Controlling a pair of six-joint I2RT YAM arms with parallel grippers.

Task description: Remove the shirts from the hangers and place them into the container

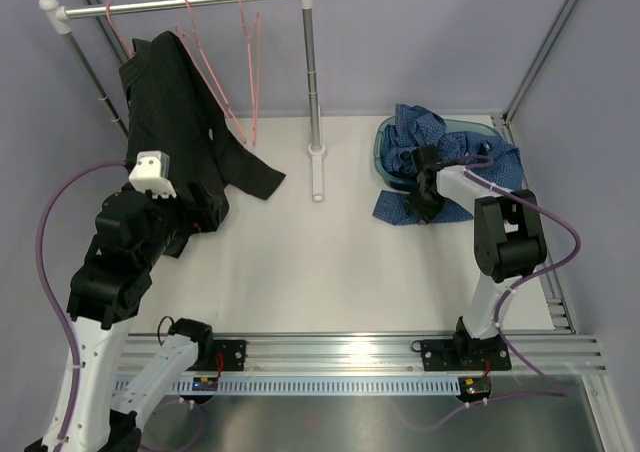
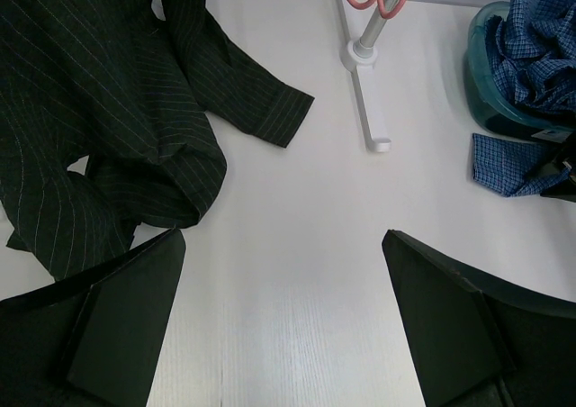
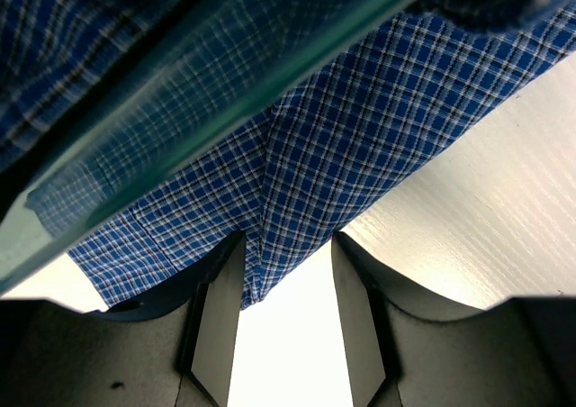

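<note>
The blue fine-checked shirt [image 1: 415, 132] lies crumpled in the teal container [image 1: 381, 158], spilling over its rim onto the table [image 1: 330, 272]. Two shirts show. The second, a dark pinstriped shirt [image 1: 175, 102], hangs at the rail [image 1: 180, 4]. Three pink hangers [image 1: 250, 72] — one mostly hidden. The right gripper [image 3: 288, 254] is half-closed around a blue fold, not clamped; the left gripper [image 2: 281, 240] is wide and empty.

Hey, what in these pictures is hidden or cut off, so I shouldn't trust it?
- Top view: the left arm covers the black shirt's lower part, so a second shirt beneath cannot be ruled out.
- Top view: the blue shirt hides the container's inside.
- Left wrist view: the right edge cuts off the container.
- Right wrist view: the container's rim is a blurred band, too close.
</note>
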